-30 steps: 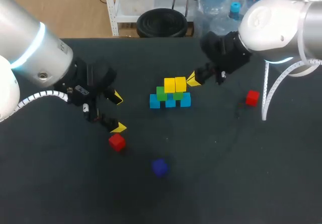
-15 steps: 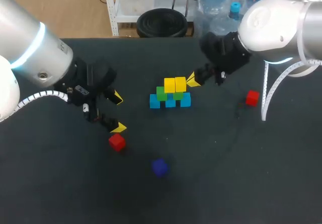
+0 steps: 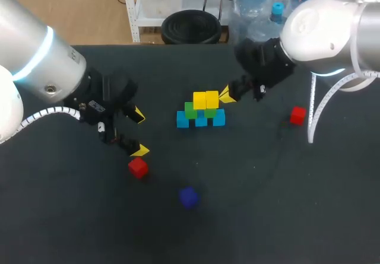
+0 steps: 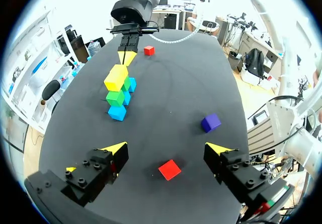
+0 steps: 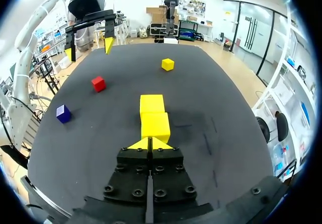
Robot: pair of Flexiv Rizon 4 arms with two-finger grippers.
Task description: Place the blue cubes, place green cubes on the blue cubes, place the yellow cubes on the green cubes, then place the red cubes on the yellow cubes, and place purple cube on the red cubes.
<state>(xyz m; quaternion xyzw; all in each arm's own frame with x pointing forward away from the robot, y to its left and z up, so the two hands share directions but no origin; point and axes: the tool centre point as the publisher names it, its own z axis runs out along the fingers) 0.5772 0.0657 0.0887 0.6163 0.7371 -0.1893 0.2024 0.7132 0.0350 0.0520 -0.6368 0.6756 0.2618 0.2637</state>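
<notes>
3 blue (image 3: 183, 119), 2 grn (image 3: 190, 110), 3 yel (image 5: 151, 104), 2 red (image 3: 138, 167), 1 purple (image 3: 189, 197) cubes.

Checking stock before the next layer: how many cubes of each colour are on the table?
Blue cubes: 3
Green cubes: 2
Yellow cubes: 3, one of them loose, seen only in the wrist views
Red cubes: 2
Purple cube: 1
Total: 11

The dark table (image 3: 267, 204) looks dim and matte under even overhead light. A faint shadow lies beside the yellow cubes (image 5: 153, 116). In the wrist views light glares white past the table's far edge, and lines bend near the rim
</notes>
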